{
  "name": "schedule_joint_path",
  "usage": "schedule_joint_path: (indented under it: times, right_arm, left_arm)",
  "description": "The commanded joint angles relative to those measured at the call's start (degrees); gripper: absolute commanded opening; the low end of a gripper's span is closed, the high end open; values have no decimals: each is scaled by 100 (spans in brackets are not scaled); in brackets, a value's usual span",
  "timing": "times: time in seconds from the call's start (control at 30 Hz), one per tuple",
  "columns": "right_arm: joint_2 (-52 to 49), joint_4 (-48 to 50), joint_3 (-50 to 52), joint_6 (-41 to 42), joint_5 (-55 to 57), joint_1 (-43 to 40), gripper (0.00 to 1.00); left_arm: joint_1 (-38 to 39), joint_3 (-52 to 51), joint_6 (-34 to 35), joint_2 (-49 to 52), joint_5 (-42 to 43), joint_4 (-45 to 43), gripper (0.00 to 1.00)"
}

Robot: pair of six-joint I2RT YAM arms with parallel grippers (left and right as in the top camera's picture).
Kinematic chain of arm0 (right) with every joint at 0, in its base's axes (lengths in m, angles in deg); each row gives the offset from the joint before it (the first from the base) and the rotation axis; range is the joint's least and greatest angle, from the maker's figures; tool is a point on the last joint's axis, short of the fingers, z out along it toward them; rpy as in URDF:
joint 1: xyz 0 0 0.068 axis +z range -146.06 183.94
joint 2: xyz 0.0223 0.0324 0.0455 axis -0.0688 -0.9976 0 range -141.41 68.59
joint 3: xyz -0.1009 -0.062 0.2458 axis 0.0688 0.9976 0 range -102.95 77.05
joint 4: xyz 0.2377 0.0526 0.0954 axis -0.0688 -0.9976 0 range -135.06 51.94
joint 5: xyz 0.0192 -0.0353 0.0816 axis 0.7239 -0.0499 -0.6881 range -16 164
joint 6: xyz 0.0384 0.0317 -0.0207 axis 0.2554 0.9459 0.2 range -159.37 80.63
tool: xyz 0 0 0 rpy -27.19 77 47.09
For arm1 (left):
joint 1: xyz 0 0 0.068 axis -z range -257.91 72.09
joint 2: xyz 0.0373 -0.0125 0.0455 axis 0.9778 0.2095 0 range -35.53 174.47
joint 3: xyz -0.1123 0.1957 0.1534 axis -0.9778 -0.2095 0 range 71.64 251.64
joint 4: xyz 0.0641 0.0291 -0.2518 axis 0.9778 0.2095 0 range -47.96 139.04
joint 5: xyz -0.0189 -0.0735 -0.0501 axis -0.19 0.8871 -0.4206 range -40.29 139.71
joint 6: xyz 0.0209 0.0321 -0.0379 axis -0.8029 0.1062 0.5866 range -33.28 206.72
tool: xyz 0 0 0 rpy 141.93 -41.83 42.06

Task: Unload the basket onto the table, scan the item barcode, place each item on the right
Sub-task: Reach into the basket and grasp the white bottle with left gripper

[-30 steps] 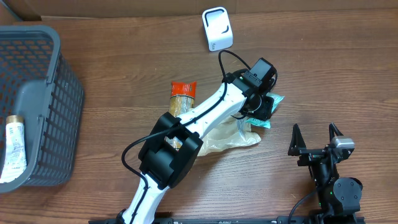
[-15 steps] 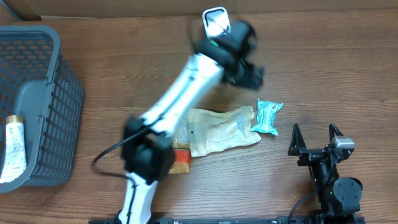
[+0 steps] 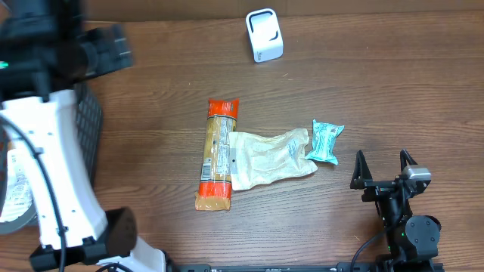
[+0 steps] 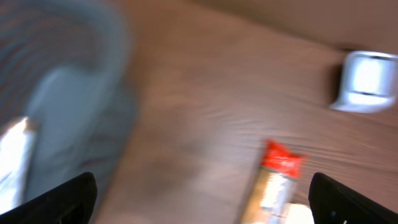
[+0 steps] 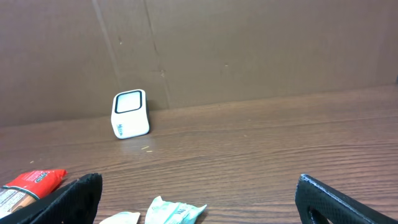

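**Desk:** Stock check. What do you have on the table?

**Operator:** Three packs near the middle of the wooden table (image 3: 393,83). First, a long packet with a red end (image 3: 218,153). Second, a beige pouch (image 3: 274,157) overlapping that packet's right edge. Third, a small teal sachet (image 3: 325,141) touching the pouch's right corner. I can't read a barcode on any of them. The white scanner (image 3: 265,34) stands well apart at the far edge.

**Desk:** Grippers?

**Operator:** The left gripper (image 4: 202,202) has its fingers spread wide with nothing between them. Its wrist view is badly smeared. From overhead its head is only a dark blur at the top left. The right gripper (image 3: 384,160) is parked low on the right, jaws wide apart and empty.

**Desk:** Anything hidden?

**Operator:** My left arm (image 3: 57,174) covers most of the grey basket (image 3: 92,128). A white object (image 3: 15,177) lies inside it, cut off by the frame edge. It's a tube with a gold cap.
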Motion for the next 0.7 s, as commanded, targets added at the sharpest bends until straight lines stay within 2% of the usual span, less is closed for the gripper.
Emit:
schedule_joint_path:
  times: [0.0,0.1,0.23,0.4,0.67]
  right_arm:
    - [52,26,59,-22,50,37,100]
    - [52,26,59,-22,50,37,100]
    - [52,26,59,-22,50,37,100]
    - [52,26,59,-22,50,37,100]
    - [52,26,59,-22,50,37,100]
  left_arm:
    - [-1032,-87,-101,66,-179,166,100]
    - [-1921,-363,157,107,-170,105,100]
    - [-2649,-964,258,155,-2,-337,100]
    - [-3008,-1996,153,157,168,-1209,100]
    - [-3080,-3611,-883,157,339,-2743,100]
